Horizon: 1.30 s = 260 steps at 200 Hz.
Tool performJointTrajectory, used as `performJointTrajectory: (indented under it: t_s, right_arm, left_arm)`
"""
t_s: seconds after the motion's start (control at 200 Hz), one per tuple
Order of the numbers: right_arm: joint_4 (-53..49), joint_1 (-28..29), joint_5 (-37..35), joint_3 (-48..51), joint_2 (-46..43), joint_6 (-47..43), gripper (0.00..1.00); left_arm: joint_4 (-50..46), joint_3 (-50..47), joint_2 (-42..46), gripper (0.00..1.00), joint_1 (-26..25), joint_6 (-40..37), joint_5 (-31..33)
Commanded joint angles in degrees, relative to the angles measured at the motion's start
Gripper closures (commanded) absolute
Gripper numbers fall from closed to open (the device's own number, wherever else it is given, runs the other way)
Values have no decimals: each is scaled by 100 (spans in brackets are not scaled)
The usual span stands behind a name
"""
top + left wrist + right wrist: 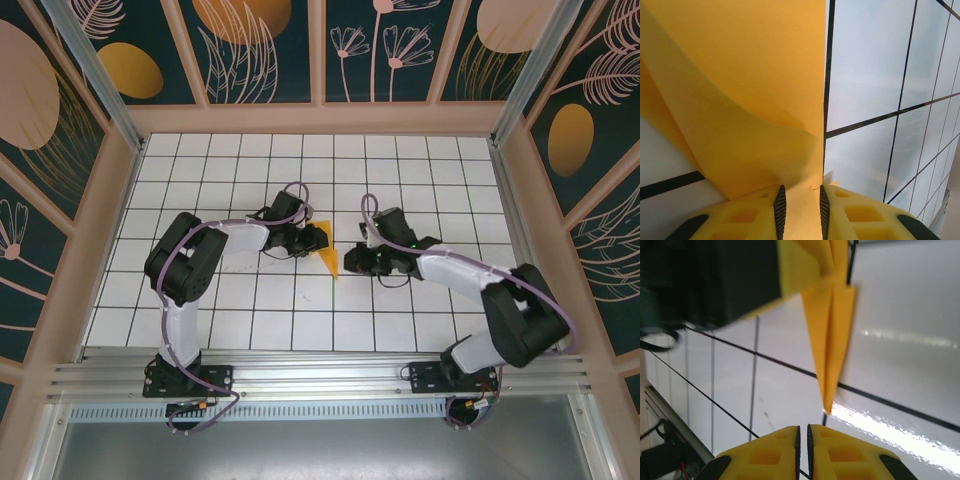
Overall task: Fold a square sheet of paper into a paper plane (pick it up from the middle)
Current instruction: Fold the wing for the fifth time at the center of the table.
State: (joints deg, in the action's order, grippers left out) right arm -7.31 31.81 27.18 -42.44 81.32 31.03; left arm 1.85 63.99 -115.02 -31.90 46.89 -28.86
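The square sheet of paper is folded into a narrow orange-yellow dart, the paper plane [329, 259], and its tip points toward the near edge. My left gripper [317, 238] is closing on the plane's wide rear end. In the left wrist view the paper plane [755, 100] runs down between the left gripper's [800, 189] dark pads. My right gripper [353, 262] sits just right of the tip, apart from it. In the right wrist view the right gripper [803, 428] is slightly open with nothing in it. The paper plane [832, 340] hangs ahead of it, point toward the camera.
The white tiled table [300, 320] has free room on all sides of the grippers. Dark patterned wall panels [270, 50] in a pale frame close the back and sides. The left gripper's black body [715, 280] fills the upper left of the right wrist view.
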Motion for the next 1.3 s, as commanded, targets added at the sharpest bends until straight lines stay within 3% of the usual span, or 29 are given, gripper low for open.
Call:
performJointTrajectory:
  t_s: [0.0, 0.21, 0.505, 0.801, 1.071, 1.296]
  right_arm:
    - [252, -1, -44, -191, 54, 118, 85]
    - [489, 383, 56, -835, 1139, 62, 88]
    - [693, 327, 56, -1224, 2270, 8, 92]
    - [732, 176, -54, -869, 2555, 26, 93]
    - [696, 88, 108, -669, 2589, 68, 94]
    - [619, 79, 156, -746, 2656, 97, 94]
  left_arm:
    - [-267, -112, -406, 72, 88, -228, 908]
    - [-221, -79, -373, 74, 88, -171, 822]
    - [-133, -93, -204, 74, 88, -85, 616]
    - [17, 60, 46, 72, 88, -66, 342]
    - [1111, -559, 503, 69, 88, 129, -444]
    - [997, -634, 286, 72, 43, 0, -315]
